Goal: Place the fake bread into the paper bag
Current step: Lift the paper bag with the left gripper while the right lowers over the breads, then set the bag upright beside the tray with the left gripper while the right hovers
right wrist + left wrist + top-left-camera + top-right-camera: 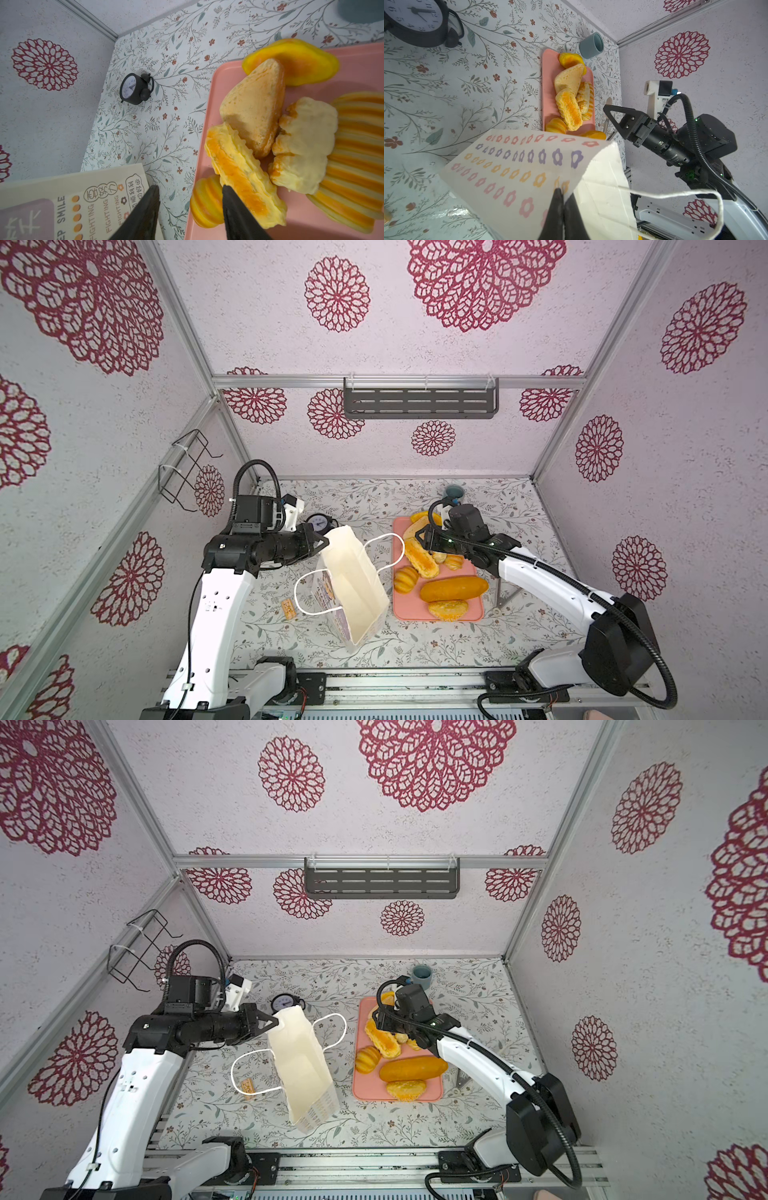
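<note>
Pinkish wallpaper with big crimson flower medallions boxes in the whole cell, and the tabletop [415, 643] wears a leafy floral cloth. Biggest thing on it is the white paper bag [353, 585], lower middle in both top views, tipped a bit with its mouth gaping toward the camera. The left gripper [322, 542] is pinched tight on the bag's upper end. The left wrist view shows its fingers [554, 214] squeezed onto the flower-print side panel.

Just right of the bag sits a pink tray [476, 610] carrying the fake bread [448, 610]: a long loaf [454, 589], a flat oval pastry [422, 558] and a ridged bun [406, 579], among others. The right gripper [190, 187] hovers over the tray's upper left, jaws apart with nothing clamped, one finger over the oval pastry.

Smaller stuff: a black alarm clock [318, 524] above the bag, a grey-blue cup [454, 492] past the tray's top edge, and a tiny cracker [288, 609] by the bag's cord handle.
</note>
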You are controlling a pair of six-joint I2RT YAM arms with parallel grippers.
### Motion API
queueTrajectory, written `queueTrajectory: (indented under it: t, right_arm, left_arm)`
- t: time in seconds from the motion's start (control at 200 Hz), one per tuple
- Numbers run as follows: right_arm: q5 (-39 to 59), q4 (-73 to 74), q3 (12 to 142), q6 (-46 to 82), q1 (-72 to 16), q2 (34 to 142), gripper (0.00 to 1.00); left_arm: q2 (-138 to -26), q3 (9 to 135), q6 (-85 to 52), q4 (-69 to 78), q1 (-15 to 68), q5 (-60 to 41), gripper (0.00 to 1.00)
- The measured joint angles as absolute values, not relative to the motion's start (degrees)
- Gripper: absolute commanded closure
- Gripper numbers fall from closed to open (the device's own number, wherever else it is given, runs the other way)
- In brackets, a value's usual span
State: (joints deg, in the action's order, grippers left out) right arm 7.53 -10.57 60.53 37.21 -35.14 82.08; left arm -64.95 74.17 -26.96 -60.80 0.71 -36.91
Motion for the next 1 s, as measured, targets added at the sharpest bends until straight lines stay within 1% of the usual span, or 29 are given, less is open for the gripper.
queueTrajectory:
  t: [0.04, 0.055, 0.07, 0.15, 0.2, 0.25, 0.27, 0.31, 0.425, 0.595, 0.655, 0.811, 1.001]
  right_arm:
    - [7.8, -10.3, 60.5, 37.2, -35.3, 82.7, 0.49]
    - [7.8, -10.2, 60.5, 37.2, -35.4, 82.9, 0.49]
    - [7.9, -10.2, 60.5, 37.2, -35.5, 83.1, 0.49]
    - [8.1, -9.7, 60.6, 37.2, -35.9, 84.4, 0.50]
    - [8.3, -9.6, 60.9, 37.4, -36.2, 85.4, 0.51]
    - [8.4, -9.1, 61.3, 37.5, -36.8, 86.4, 0.52]
    - [8.4, -8.8, 61.4, 37.6, -37.0, 86.7, 0.52]
    - [8.4, -8.5, 61.5, 37.6, -37.6, 87.3, 0.52]
    - [8.4, -8.3, 61.5, 37.6, -39.7, 87.8, 0.52]
    - [8.2, -7.5, 61.1, 37.8, -42.5, 87.6, 0.52]
    - [8.0, -7.4, 60.4, 38.1, -43.1, 87.1, 0.50]
    - [7.2, -8.0, 58.3, 38.9, -43.8, 84.3, 0.39]
    - [5.4, -10.2, 58.2, 38.4, -43.8, 79.8, 0.34]
  left_arm:
    - [-65.4, 74.2, -26.7, -60.1, 0.2, -37.0, 0.67]
    - [-65.5, 74.2, -27.0, -59.8, 0.0, -37.1, 0.59]
    - [-65.7, 74.2, -26.7, -59.7, -0.2, -37.2, 0.53]
    - [-66.5, 74.3, -26.7, -58.6, -1.3, -37.3, 0.32]
    - [-67.0, 74.4, -27.1, -58.2, -2.0, -37.2, 0.22]
    - [-67.5, 74.8, -27.0, -57.7, -2.8, -36.7, 0.15]
    - [-67.5, 75.0, -27.3, -57.6, -3.1, -36.6, 0.08]
    - [-67.6, 75.5, -27.3, -57.5, -3.9, -35.9, 0.05]
    - [-67.2, 78.6, -28.1, -58.0, -5.9, -32.4, 0.03]
    - [-63.6, 83.3, -28.2, -61.8, -7.4, -22.4, 0.04]
    - [-61.7, 83.8, -28.1, -63.9, -7.4, -19.9, 0.04]
    - [-59.2, 85.5, -28.2, -70.2, -6.9, -17.4, 0.05]
    - [-55.8, 82.5, -30.8, -72.5, -4.1, -18.5, 0.06]
